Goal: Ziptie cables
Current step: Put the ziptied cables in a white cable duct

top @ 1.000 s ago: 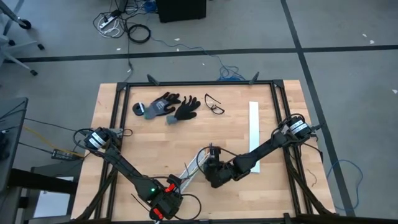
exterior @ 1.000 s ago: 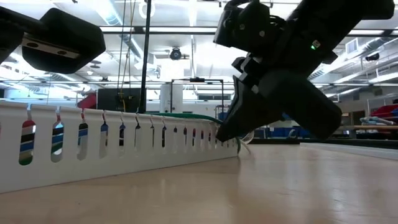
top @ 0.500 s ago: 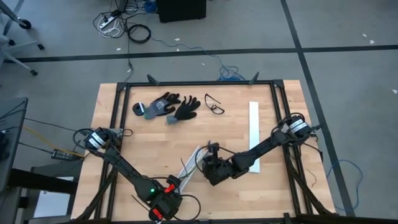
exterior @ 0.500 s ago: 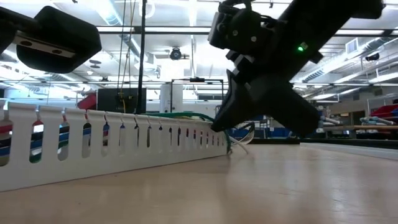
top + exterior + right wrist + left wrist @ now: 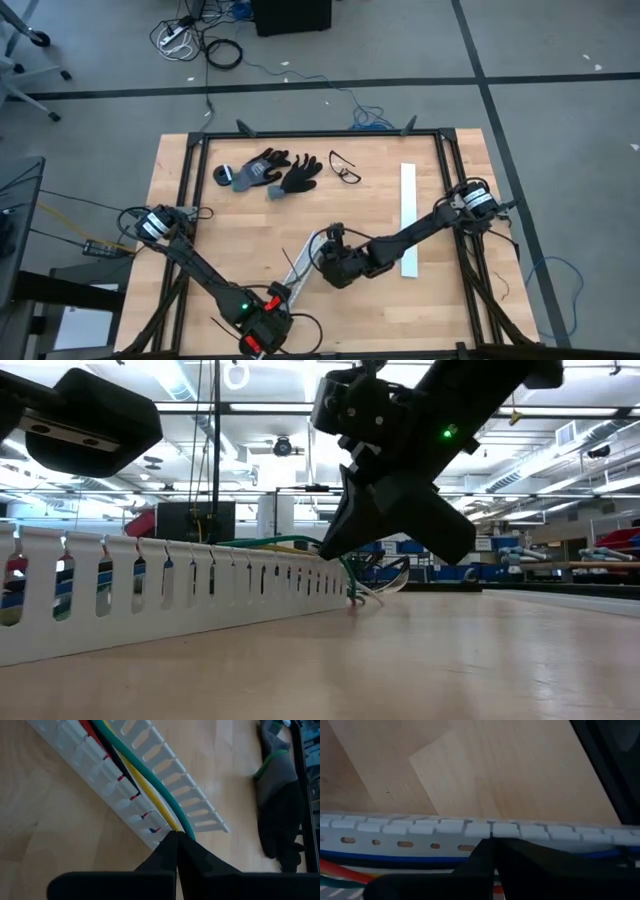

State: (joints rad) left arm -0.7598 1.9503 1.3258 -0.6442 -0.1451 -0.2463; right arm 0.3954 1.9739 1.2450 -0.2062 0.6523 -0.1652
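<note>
A white slotted duct (image 5: 305, 268) lies slantwise on the table with the cables (image 5: 135, 775) running along inside it. Green, yellow, black and red ones show in the right wrist view, and blue and red ones (image 5: 380, 857) in the left wrist view. My right gripper (image 5: 176, 836) is at the duct's far end (image 5: 322, 250), shut on the cables. My left gripper (image 5: 492, 842) is at the duct's near end (image 5: 285, 295), shut, with its tips at the slotted wall. In the low view a green cable (image 5: 285, 542) arches above the duct's top edge. My right gripper pinches the green and yellow cables (image 5: 175, 826) between its two fingertips, just past the duct's far end. The fingers slant down from the table's right and lie roughly along the cables. The held ends rise out of the duct; the rest stays inside it. My left gripper has its shut fingertips against the top edge of the duct's slotted wall (image 5: 492, 829), coming steeply from above across the duct. Whether a tab is pinched between them, I cannot tell. The duct stays on the table.
Two dark gloves (image 5: 268, 172) and a pair of safety glasses (image 5: 345, 168) lie at the table's far side. A flat white strip (image 5: 408, 215) lies to the right. Black frame rails (image 5: 190, 200) run along the table's left, right and far edges.
My right gripper has moved toward the table's left and a little up, rolling about its own axis while staying shut on the cables. The green cable now arches higher above the duct. The duct's far end has swung slightly left. My left gripper has kept still.
</note>
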